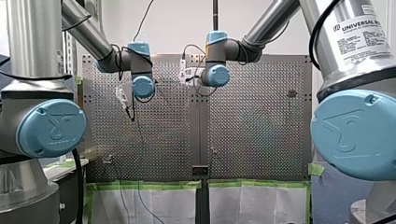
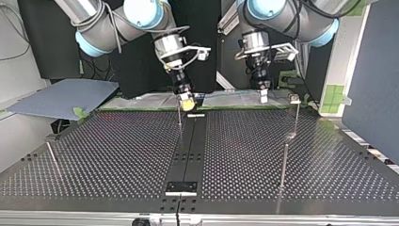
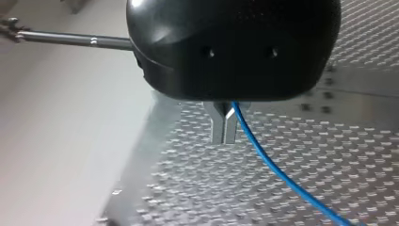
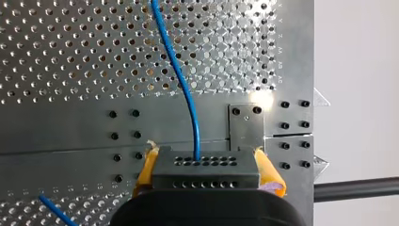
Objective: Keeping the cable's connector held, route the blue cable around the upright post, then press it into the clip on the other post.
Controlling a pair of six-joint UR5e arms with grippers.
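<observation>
The cable [image 4: 186,94] is blue and thin. In the right wrist view it comes out of a hole in the top of the connector [image 4: 207,178], a dark grey block with rows of small holes, and runs ahead of the gripper over the table [image 4: 70,56]. The right gripper [image 4: 206,165] is clamped on the connector, with a yellow pad [image 4: 147,169] pressed to each side of the block. A second short piece of blue cable shows low beside this gripper, lying over the table.

In the left wrist view the cable [image 3: 268,160] comes from between the two metal fingers [image 3: 217,127] of the left gripper [image 3: 224,129], up near the black body. The fingers are closed together on it, and from there it slants away across the table. So each arm holds the cable: one at the connector, one along its length.

In the top view both grippers hang over the table's far edge, near each other but apart. The right gripper [image 2: 187,102] is at the middle, its yellow pad showing, and its tip is just beside the top of a thin post [image 2: 179,120] that stands upright on the dark middle strip's edge. The left gripper [image 2: 263,96] is toward the view's right. Just beside it stands a second post [image 2: 297,117], which carries a small pale clip [image 2: 295,99] at its top. I cannot make out the cable in this view, nor whether it touches either post.
</observation>
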